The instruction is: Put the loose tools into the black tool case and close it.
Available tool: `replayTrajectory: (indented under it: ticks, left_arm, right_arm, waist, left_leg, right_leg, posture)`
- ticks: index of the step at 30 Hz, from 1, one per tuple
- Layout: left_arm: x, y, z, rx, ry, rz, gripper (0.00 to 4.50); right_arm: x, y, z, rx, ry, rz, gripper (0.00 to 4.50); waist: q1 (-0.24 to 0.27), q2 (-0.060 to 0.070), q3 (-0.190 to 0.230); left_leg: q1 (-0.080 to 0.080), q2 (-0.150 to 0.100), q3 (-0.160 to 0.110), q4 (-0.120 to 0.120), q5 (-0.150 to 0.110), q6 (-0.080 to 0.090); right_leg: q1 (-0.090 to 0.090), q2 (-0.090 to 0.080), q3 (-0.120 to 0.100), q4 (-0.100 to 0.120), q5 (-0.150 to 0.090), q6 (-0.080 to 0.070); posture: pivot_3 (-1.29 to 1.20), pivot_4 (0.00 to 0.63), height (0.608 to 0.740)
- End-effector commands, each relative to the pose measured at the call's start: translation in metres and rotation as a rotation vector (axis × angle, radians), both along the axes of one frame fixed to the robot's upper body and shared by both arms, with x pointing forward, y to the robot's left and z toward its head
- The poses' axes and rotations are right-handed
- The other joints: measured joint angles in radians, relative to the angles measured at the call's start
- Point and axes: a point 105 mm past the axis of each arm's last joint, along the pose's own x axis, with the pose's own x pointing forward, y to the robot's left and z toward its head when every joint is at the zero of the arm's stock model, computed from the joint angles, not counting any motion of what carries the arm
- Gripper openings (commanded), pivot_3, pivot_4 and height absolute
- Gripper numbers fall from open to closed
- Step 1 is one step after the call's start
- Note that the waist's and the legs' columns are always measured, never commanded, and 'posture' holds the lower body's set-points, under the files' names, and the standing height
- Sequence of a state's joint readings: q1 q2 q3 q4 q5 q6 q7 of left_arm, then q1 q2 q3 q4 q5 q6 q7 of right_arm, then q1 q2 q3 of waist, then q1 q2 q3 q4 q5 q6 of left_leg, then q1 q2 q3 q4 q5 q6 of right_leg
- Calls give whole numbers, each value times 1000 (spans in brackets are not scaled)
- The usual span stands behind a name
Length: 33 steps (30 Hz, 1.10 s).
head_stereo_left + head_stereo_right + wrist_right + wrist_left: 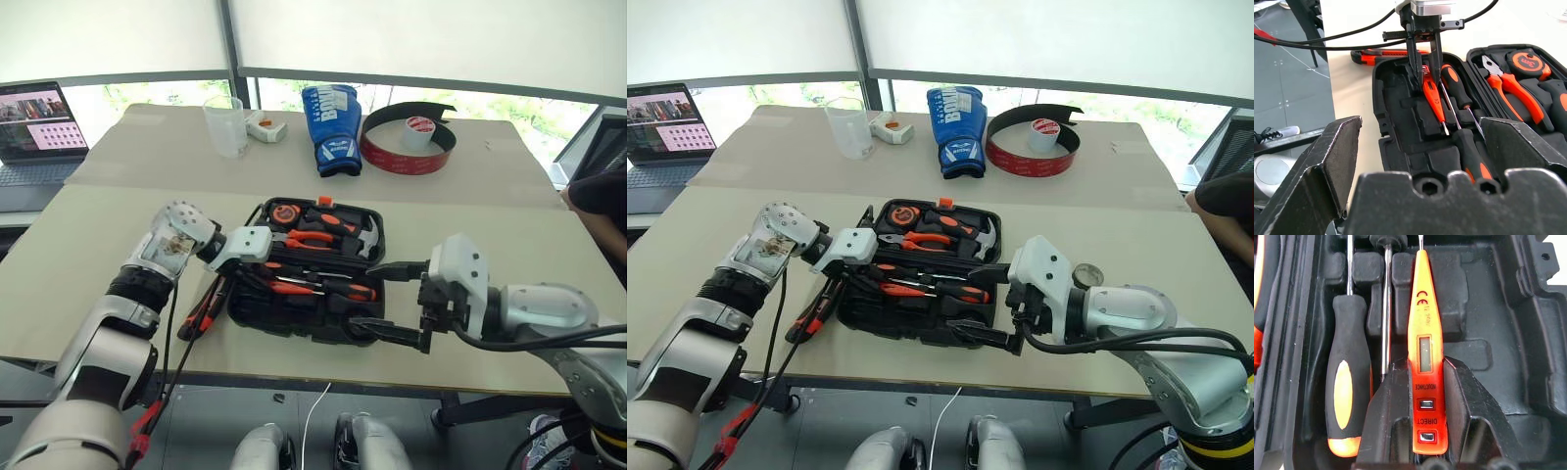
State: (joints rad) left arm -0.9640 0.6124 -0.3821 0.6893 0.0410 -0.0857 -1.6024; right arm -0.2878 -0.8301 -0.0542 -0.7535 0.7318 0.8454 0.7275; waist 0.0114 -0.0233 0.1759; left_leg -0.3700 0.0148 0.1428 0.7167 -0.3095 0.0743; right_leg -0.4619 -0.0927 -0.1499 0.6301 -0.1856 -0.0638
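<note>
My left tool point(1422, 58) is clenched on the thin orange screwdriver point(1425, 352), holding it by the butt end over the near half of the black tool case point(257, 311), shaft lying along a moulded slot. Just beside it, two long screwdrivers point(1462, 98) already sit in their slots. My right tool point(397, 305) is released, fingers spread wide, at the case's near corner, not gripping anything. The utility knife point(201, 311) lies on the counter point(88, 245) outside the case, beyond my left tool. The risk: if I let go before the screwdriver is seated, it could rest across the ridges and block the lid. My fingers may also jam against the slot walls.
</note>
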Motion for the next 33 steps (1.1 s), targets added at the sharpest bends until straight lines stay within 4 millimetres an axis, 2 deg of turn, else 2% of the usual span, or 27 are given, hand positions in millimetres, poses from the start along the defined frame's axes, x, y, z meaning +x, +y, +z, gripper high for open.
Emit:
replayTrajectory:
  ticks: [1,9,19,20,21,22,25,29,32,33]
  left_arm:
    - [3,6,2,48,-21,1,437]
    - [2,23,6,93,-30,17,437]
    - [-1,23,5,75,-16,21,437]
    - [0,22,6,65,-18,23,1439]
    - [0,21,9,45,-20,29,1614]
    - [1,19,17,7,-24,38,2007]
    - [1,17,34,-70,-10,74,2007]
    - [-1,15,44,-158,21,102,2007]
    - [-1,9,46,-226,54,114,1314]
    - [-1,7,44,-235,64,118,901]
  right_arm:
    - [-2,-1,9,11,-34,1,4500]
    - [-1,0,9,22,-36,8,4500]
    - [3,2,8,24,-35,17,4500]
    - [3,2,8,23,-34,17,4500]
    - [3,2,8,22,-32,18,4500]
    - [2,2,8,20,-29,20,4500]
    - [1,2,7,17,-25,23,4500]
    - [1,0,8,15,-25,21,4500]
    - [1,0,8,12,-25,20,4500]
    - [1,0,8,10,-24,20,4500]
  waist:
    - [0,0,0]
    - [-7,0,0]
    - [-8,0,0]
    - [-8,0,0]
    - [-8,0,0]
    - [-8,0,0]
    - [-7,0,0]
    - [-3,0,0]
    - [0,0,0]
    - [0,0,0]
  left_leg:
    - [0,0,0,0,0,0]
    - [1,0,0,0,0,0]
    - [1,0,0,0,0,0]
    - [1,0,0,0,0,0]
    - [1,0,0,0,0,0]
    - [1,0,0,0,0,0]
    - [1,0,0,0,0,0]
    - [0,0,0,0,0,0]
    - [0,0,0,2,0,0]
    - [0,0,0,2,0,0]
  right_leg:
    - [0,0,0,0,0,0]
    - [0,0,1,1,0,0]
    - [0,0,1,1,0,0]
    - [0,0,1,1,0,0]
    - [0,0,1,1,0,0]
    - [0,0,1,1,0,0]
    - [0,0,1,1,0,0]
    - [0,0,1,1,0,0]
    - [0,0,0,1,0,0]
    - [0,0,0,1,0,0]
  posture:
    - [0,150,727]
    - [0,150,727]
    - [0,150,727]
    - [0,150,727]
    - [0,150,727]
    - [0,150,727]
    - [0,150,727]
    - [0,150,727]
    - [0,150,727]
    - [0,150,727]
